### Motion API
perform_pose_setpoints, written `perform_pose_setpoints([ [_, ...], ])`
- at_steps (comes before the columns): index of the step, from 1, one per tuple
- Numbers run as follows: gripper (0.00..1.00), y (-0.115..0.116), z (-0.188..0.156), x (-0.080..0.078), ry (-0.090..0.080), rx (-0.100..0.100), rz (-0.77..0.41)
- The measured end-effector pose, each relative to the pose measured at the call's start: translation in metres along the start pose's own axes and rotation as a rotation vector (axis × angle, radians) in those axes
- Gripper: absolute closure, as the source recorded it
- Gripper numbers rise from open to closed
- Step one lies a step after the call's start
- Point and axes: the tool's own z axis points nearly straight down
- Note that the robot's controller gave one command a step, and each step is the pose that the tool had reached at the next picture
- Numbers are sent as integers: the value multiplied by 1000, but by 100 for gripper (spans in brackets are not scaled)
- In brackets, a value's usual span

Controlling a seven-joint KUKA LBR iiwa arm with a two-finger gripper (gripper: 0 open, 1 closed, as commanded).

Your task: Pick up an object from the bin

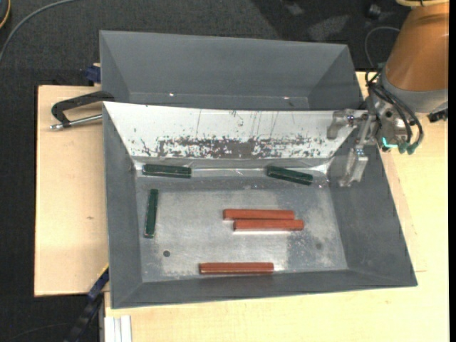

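Note:
My gripper [349, 168] hangs over the bin's right slope near the back right corner, with nothing seen in it. Closest to it is a dark green bar [289, 175], lying slightly askew on the floor by the back wall, a little to the gripper's left. Two reddish-brown bars [258, 214] [267, 225] lie side by side in the middle of the floor, below and left of the gripper.
A third reddish-brown bar [236, 267] lies along the front wall. A second green bar [167, 169] rests at the back left, and a third [150, 212] stands lengthwise by the left wall. A small dark speck [166, 254] sits front left. The arm enters from the upper right.

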Motion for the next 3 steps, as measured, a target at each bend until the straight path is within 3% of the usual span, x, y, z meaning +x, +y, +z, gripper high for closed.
perform_pose_setpoints([
  [1, 0, 45, 165, 22, 0, -1, -219],
  [2, 0, 129, 170, 85, -3, -1, -360],
  [3, 100, 125, 167, 82, -9, 2, -352],
])
